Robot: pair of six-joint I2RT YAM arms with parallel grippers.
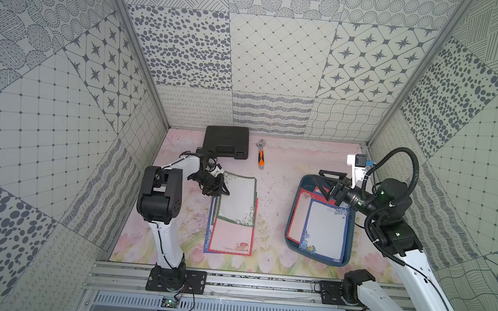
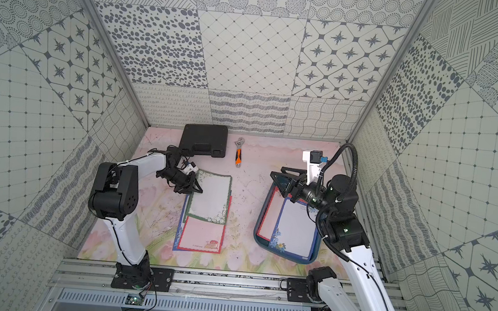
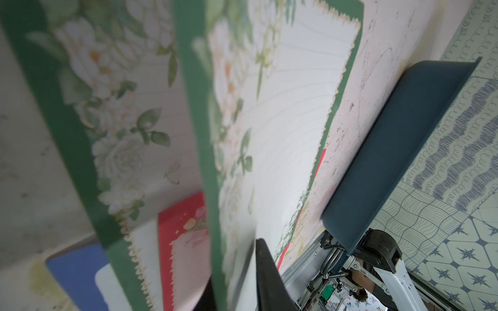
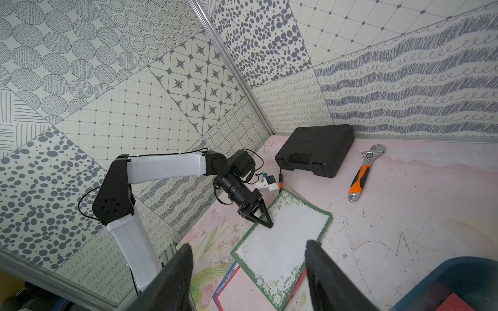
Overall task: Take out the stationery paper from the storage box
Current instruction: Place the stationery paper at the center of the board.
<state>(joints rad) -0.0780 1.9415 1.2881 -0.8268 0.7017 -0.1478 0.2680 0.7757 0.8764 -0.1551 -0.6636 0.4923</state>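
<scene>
My left end effector (image 1: pixel 221 187) rests at the green-bordered sheet's (image 1: pixel 238 201) left edge, likely settling it onto the pile (image 1: pixel 229 239) on the counter (image 1: pixel 275 194); whether it grips, I cannot tell. My right end effector (image 1: pixel 324 184) gapes empty over the storage box (image 1: pixel 306 182), ready for the stationery paper (image 1: pixel 325 229) beneath.

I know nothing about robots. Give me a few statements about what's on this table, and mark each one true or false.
1. A green-bordered sheet tops the pile on the table. True.
2. The storage box is empty. False: a blue-bordered sheet and a red-bordered sheet lie in it.
3. The wrench lies inside the black case. False: it lies on the table beside the shut case.
4. The right fingers stand apart with nothing between them. True.
</scene>
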